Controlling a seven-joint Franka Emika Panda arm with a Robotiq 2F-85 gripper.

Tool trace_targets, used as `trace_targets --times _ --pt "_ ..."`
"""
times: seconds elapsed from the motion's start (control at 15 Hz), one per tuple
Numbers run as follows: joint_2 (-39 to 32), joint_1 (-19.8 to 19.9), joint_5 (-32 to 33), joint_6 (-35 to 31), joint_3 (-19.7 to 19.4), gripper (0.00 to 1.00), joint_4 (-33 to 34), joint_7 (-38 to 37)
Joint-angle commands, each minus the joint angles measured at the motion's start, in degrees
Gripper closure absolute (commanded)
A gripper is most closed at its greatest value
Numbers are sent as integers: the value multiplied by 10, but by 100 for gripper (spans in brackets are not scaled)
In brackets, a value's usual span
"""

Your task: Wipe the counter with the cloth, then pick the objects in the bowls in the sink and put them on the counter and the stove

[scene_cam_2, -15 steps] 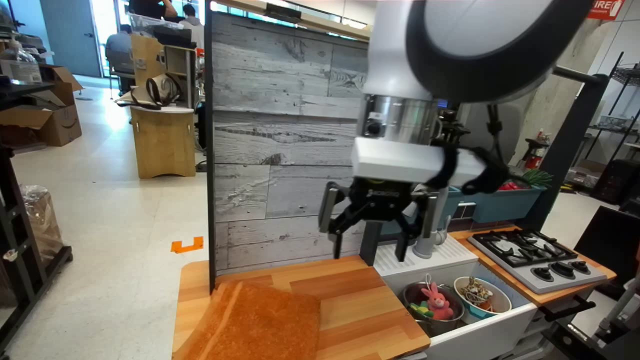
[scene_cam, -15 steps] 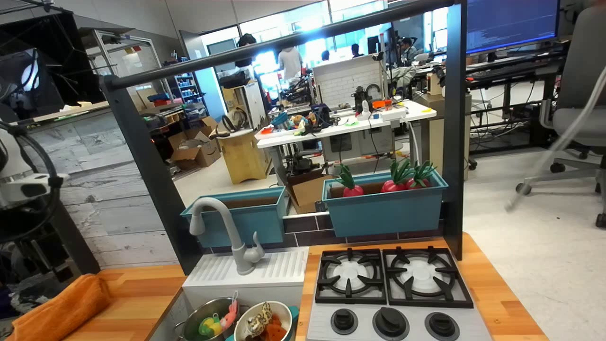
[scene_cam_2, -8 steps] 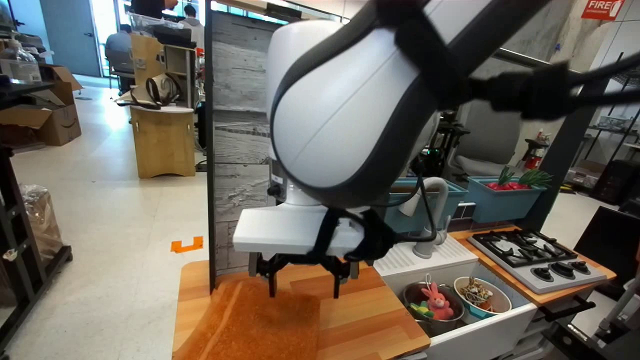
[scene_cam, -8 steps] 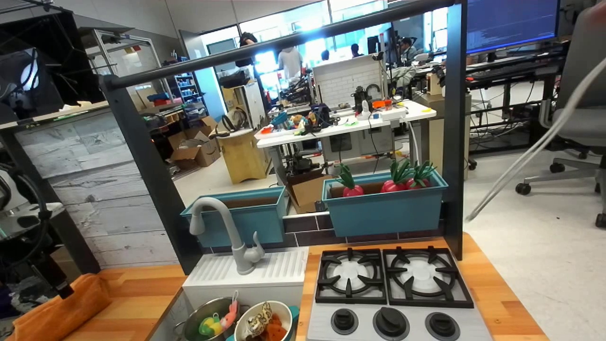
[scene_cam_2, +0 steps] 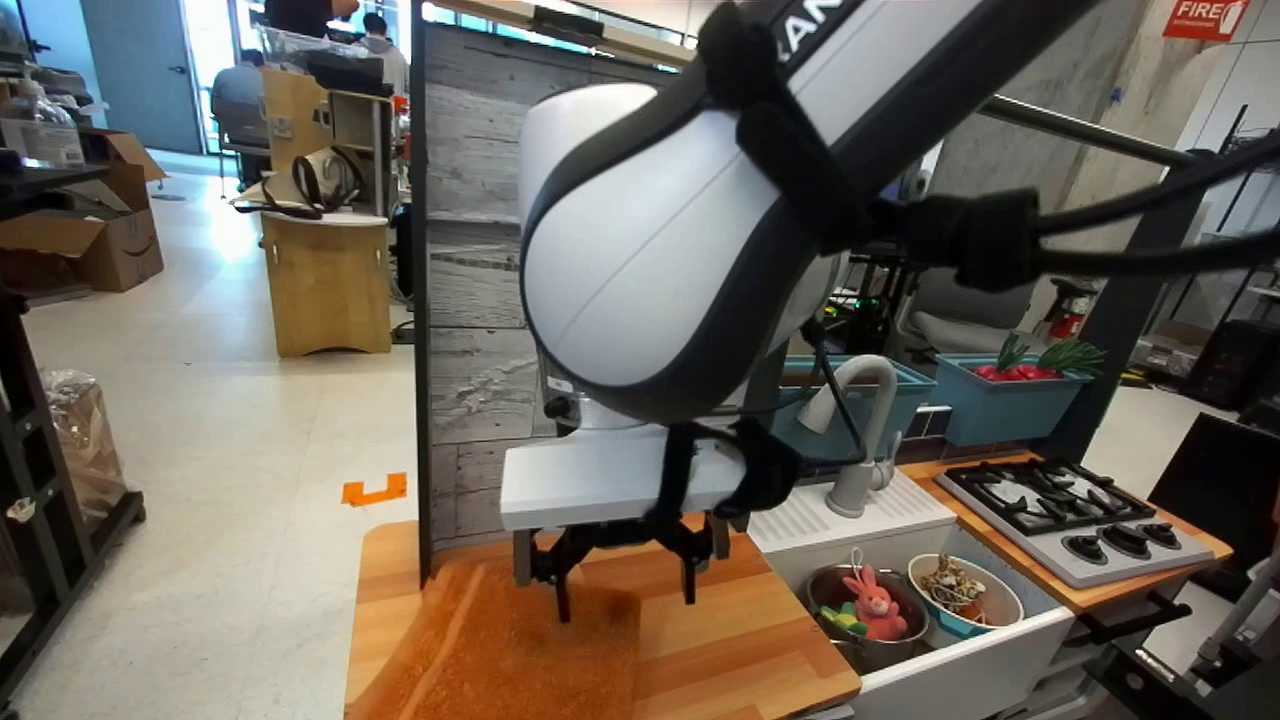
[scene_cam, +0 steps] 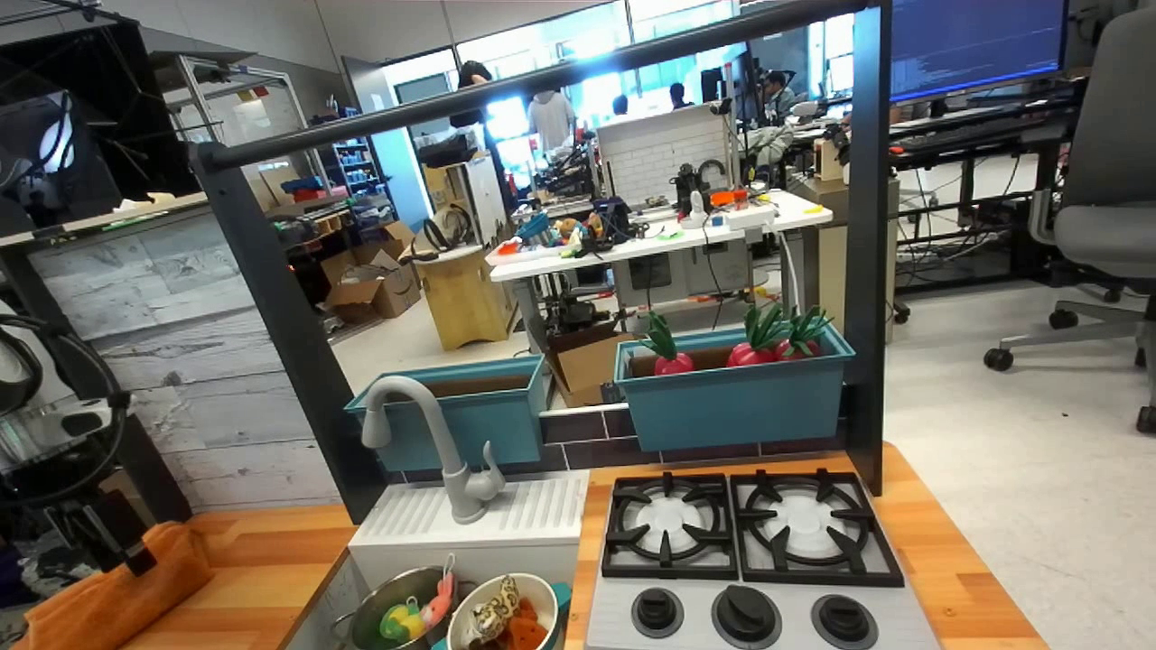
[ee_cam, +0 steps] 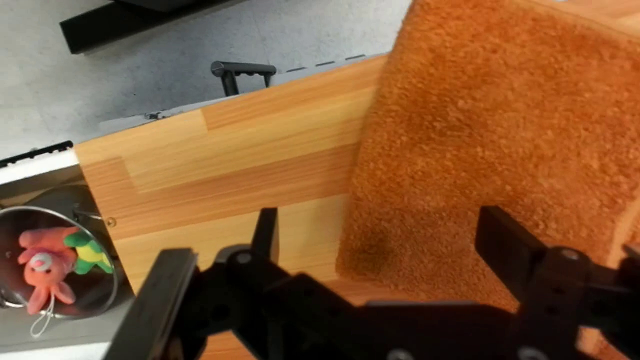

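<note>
The white-and-black arm (scene_cam_2: 640,250) slants in from between one and two o'clock in an exterior view. The wood-grain counter (scene_cam_2: 740,640) spreads across six o'clock there, with the sink (scene_cam_2: 980,670) adjoining it between four and five. The stove (scene_cam: 745,578) sits at five o'clock in an exterior view, its black grates behind three dark knobs. The orange cloth (scene_cam_2: 520,655) lies on the counter: at seven o'clock in an exterior view, and from one to four o'clock in the wrist view. The gripper (scene_cam_2: 627,609) points downward at six o'clock in an exterior view, its jaws well apart. In the wrist view one fingertip stands over bare wood at eight o'clock, the other over the cloth between three and four; whether that tip touches the cloth or hangs just above it, I cannot be sure. Inside the sink, side by side, are the metal bowl (scene_cam_2: 890,655), at five o'clock in an exterior view, and the pale bowl (scene_cam_2: 1000,595), at four. The metal bowl holds a pink rabbit toy (scene_cam_2: 875,605) and a smaller green-and-yellow toy (ee_cam: 90,255); the pale bowl holds a spotted toy (scene_cam: 495,612) and an orange object (scene_cam: 526,627).
</note>
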State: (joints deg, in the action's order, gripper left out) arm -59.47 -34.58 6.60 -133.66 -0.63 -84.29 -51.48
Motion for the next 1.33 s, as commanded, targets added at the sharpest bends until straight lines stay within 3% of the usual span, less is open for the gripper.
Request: trace_targets --times 0.0,0.13,0.2,0.47,0.8,1.07,1.2,1.27 --pt "20 42 12 60 24 0 23 134" --pt "30 54 11 82 32 0 29 205" --pt "13 38 2 52 14 0 28 153" --pt "23 49 0 67 22 0 32 199" --pt "-41 31 -17 -37 33 0 78 162" --pt "-128 -8 -10 -33 19 0 153 140" --pt "-125 -6 -20 -3 23 0 159 138" --pt "-111 -8 -14 -30 22 0 123 144"
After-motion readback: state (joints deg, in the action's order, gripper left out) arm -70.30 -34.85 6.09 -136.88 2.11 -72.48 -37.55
